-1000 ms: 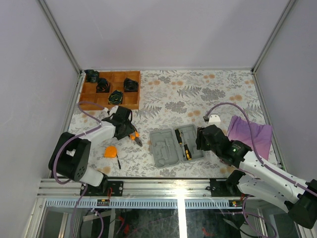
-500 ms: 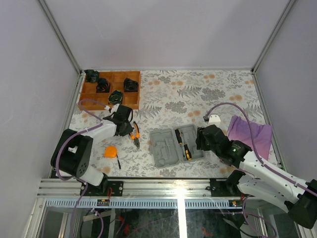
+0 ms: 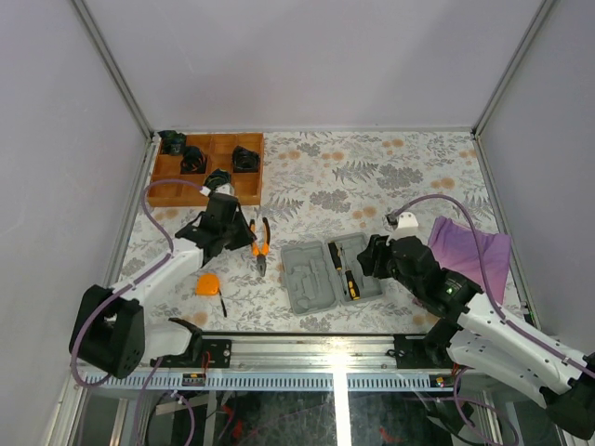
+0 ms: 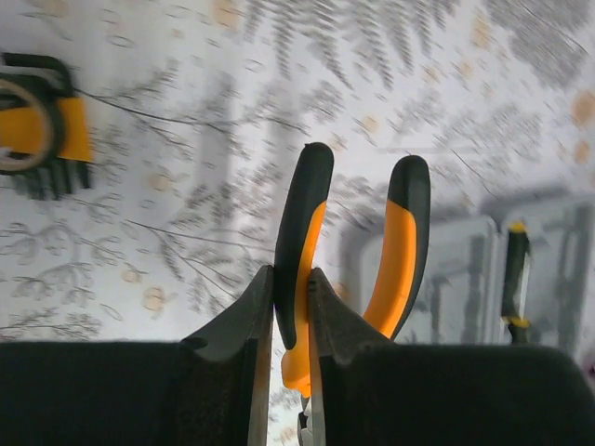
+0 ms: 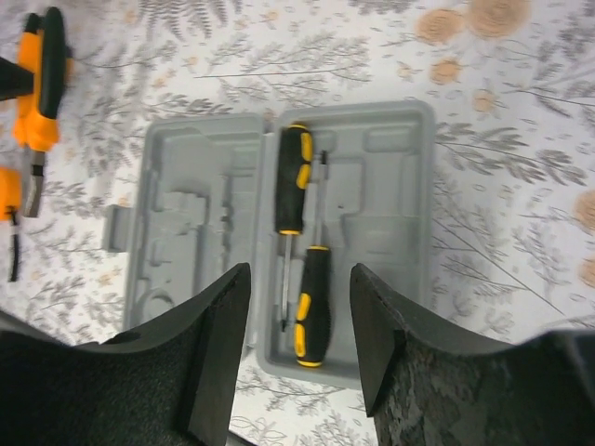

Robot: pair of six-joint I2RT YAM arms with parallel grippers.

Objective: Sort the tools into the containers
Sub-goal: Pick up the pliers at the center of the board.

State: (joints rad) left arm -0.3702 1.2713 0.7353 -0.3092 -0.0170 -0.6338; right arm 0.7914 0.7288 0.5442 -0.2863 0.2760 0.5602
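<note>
- Grey case lies open at the table's 6 o'clock, with two screwdrivers in its 3 o'clock half.
- Left gripper clamps one handle of the pliers, at 9 o'clock from the case.
- Right gripper hovers over the case, jaws apart, holding nothing.
- Wooden tray, at 10 o'clock, holds dark items in several compartments.
- Tape measure rests at 8 o'clock from the pliers.

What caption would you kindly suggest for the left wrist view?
Left claw shut on one handle of the orange-and-black pliers, with the open grey case at right.
</note>
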